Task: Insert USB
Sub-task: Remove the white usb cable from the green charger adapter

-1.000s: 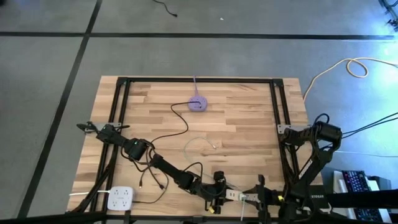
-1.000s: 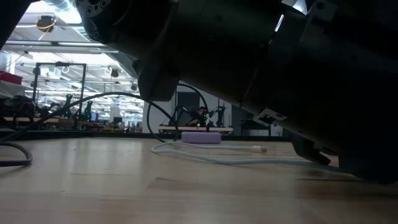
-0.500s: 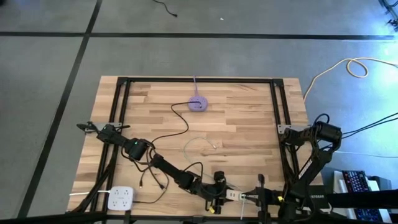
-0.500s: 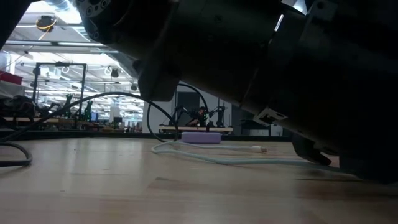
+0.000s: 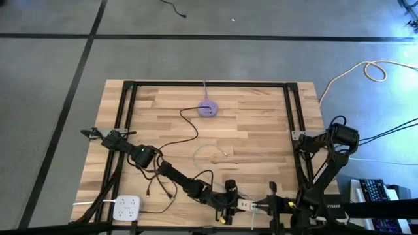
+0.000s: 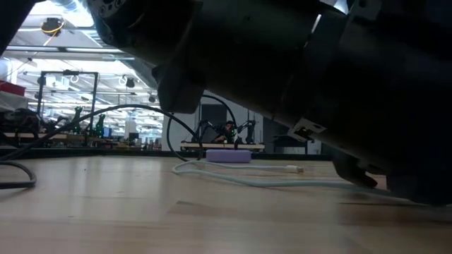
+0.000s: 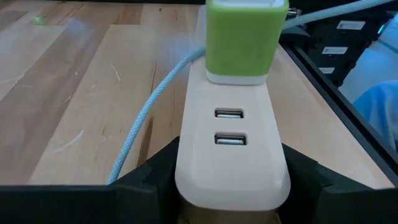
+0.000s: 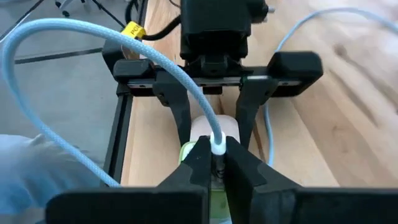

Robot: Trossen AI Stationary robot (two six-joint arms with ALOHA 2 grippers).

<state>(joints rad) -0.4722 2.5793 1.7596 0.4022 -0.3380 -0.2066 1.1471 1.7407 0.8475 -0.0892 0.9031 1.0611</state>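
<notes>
Right tool [image 8: 217, 163] has pinched shut on the white plug [image 8: 218, 144]; left tool [image 7: 231, 180] clamps the smooth cream power strip [image 7: 231, 134].

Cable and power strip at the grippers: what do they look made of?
Cable: pale blue braided fabric sheath, judging by its woven texture. Power strip in the left gripper: smooth matte cream plastic, probably, with soft sheen and rounded moulded edges.
</notes>
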